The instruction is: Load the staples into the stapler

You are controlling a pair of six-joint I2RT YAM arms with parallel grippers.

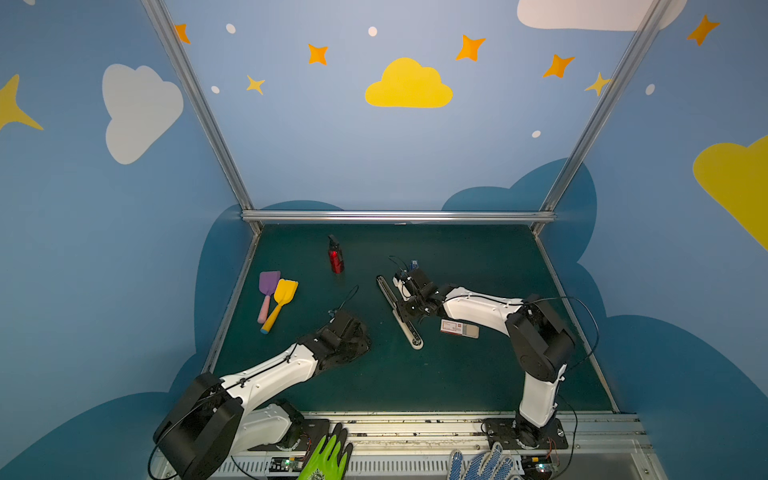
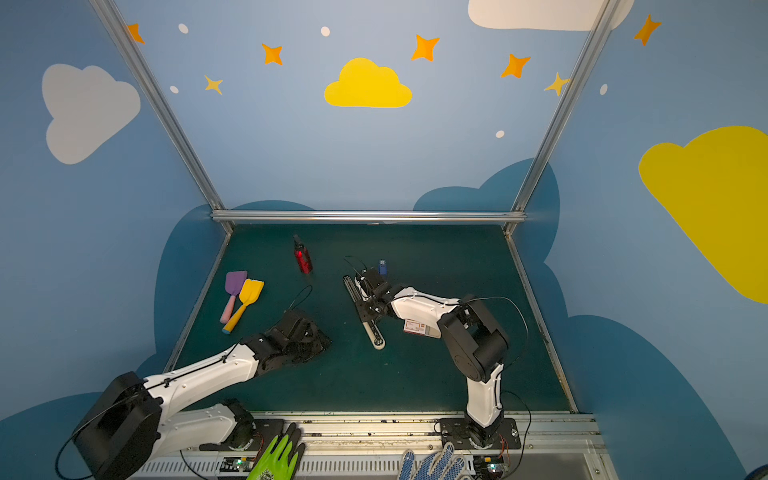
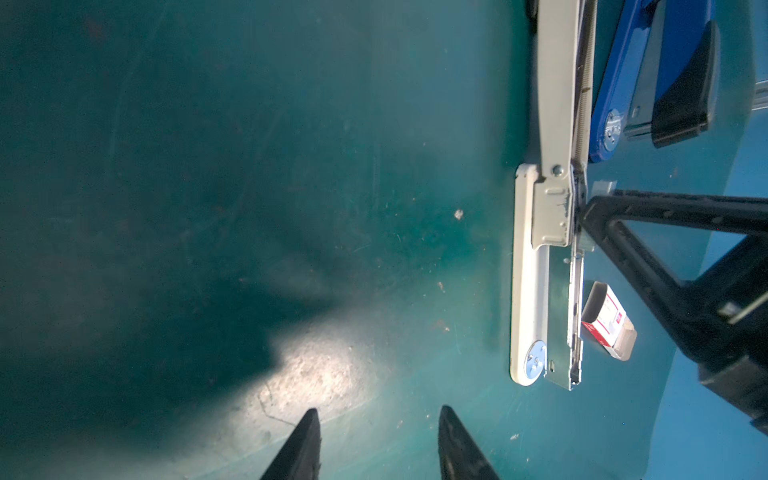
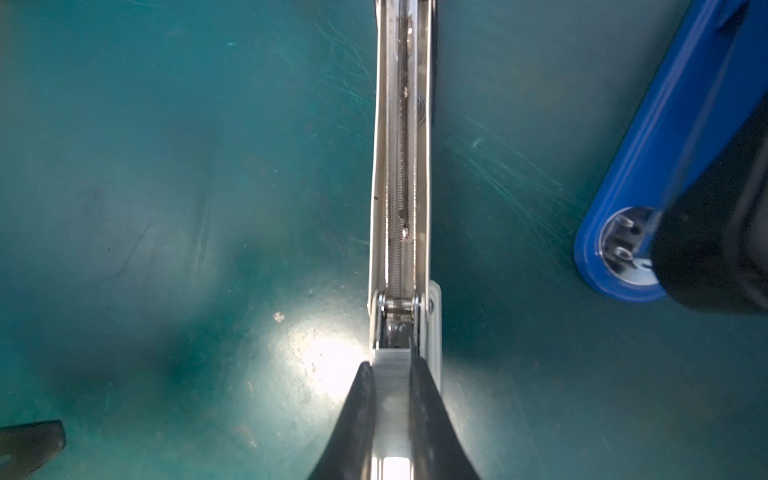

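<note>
I've got the staples (image 4: 392, 376) right under the right wrist camera: a short grey ribbed strip, pinched from both sides by the right fingers (image 4: 360, 399), which are drawn in narrow around it. The strip sits at the hinge end of the stapler (image 4: 401, 166), lined up with its open metal channel, where a thin spring runs down the middle. Whether the strip touches the rail I cannot tell. In both top views the stapler (image 1: 412, 334) lies folded out flat and long near the middle of the green surface (image 1: 478, 386), its white rounded end nearest the camera. The right arm reaches in low from the right, elbow bent, wrist tipped down over the stapler's middle. Just beside the stapler, under that forearm, lies the staples box (image 1: 459, 328), white with red print, its tray showing at one end. A blue tool (image 4: 665, 145) lies just past the stapler's far end. My left arm stretches low across the surface on the other side. The left fingers (image 3: 305, 444) stand partly apart, holding nothing, well off from the stapler. Further left, a purple spatula (image 1: 268, 286) and a yellow spatula (image 1: 284, 293) lie overlapping, with a red bottle (image 1: 336, 261) behind them.
</note>
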